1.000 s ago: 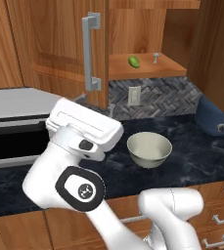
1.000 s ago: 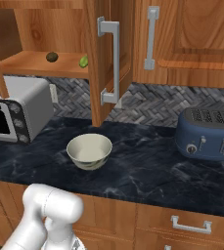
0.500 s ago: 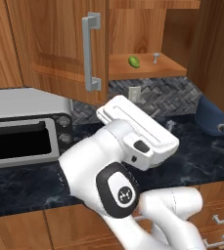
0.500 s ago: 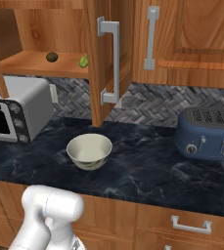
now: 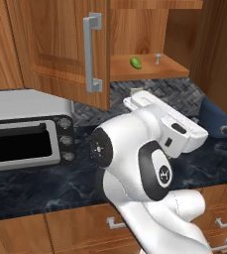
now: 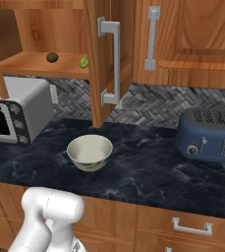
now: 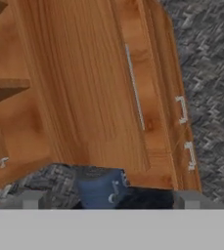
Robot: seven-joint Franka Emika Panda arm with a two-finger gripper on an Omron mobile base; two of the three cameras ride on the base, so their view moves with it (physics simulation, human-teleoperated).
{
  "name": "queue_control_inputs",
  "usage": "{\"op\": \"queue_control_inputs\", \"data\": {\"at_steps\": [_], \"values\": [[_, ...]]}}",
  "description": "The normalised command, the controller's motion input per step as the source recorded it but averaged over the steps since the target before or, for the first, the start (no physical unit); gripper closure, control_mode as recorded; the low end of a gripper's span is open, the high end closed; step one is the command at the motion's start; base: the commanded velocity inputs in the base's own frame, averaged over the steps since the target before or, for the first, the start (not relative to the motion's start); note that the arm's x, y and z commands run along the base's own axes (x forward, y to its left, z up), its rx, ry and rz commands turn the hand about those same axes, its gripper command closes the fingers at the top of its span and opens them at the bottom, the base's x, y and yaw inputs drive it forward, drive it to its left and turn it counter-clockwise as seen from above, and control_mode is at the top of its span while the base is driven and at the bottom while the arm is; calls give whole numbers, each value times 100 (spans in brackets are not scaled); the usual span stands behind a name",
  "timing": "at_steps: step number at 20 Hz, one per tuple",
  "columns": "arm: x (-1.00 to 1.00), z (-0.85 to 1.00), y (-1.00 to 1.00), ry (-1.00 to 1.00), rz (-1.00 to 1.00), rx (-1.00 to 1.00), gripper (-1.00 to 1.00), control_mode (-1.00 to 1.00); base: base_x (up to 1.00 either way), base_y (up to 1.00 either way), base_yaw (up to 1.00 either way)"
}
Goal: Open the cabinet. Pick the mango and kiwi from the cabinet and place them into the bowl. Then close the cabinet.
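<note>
Table [image 6: 148, 170]: dark marble, bowl [image 6: 89, 152] on it
Cabinet [image 6: 104, 59]: doors open
Shelf [image 6: 40, 66]: kiwi [image 6: 52, 57], mango [image 6: 84, 62] apart
Gripper: jaws apart, empty

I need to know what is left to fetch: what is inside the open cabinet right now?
On the cabinet shelf lie the kiwi and, further right, the mango, partly covered by the open door. The shelf's right end is covered by that door.
</note>
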Motion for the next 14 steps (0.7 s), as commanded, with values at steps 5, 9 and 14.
{"op": "queue_control_inputs", "data": {"at_steps": [5,9,14], "values": [[16,0,-16,35,19,16,-100,-100,0,0,0],[4,1,0,26,29,18,-100,-100,0,0,0],[2,4,0,15,34,19,-100,-100,0,0,0]]}}
